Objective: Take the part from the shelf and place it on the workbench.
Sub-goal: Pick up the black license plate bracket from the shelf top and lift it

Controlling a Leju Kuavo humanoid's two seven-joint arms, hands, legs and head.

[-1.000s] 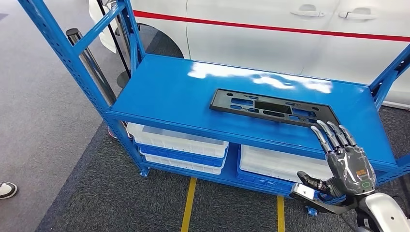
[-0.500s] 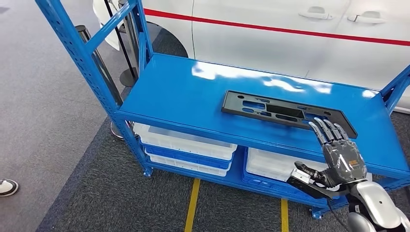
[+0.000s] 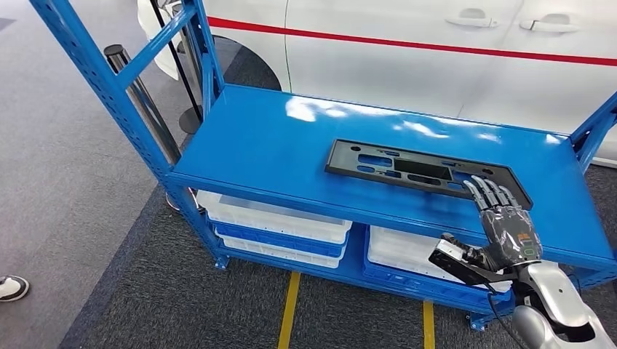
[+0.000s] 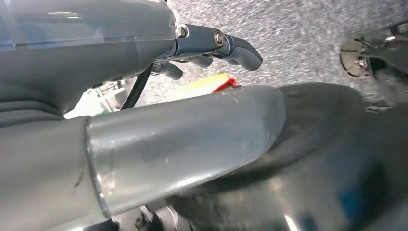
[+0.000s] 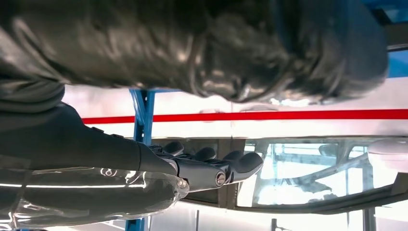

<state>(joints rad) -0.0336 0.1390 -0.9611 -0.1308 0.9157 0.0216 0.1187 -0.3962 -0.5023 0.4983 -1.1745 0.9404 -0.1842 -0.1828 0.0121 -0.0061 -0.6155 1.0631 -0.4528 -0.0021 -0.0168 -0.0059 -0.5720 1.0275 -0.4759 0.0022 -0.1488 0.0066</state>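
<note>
Glossy blue metal shelf (image 3: 291,145); matt black part (image 3: 407,171)

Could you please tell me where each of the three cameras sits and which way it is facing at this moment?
Head view: high on the body, facing forward and down at the blue metal shelf, flat black slotted part and right hand.
Left wrist view: behind the left hand, facing grey carpet.
Right wrist view: behind the right hand, facing the white car with a red stripe.
Shared: head and right wrist views show car, shelf and right hand.
</note>
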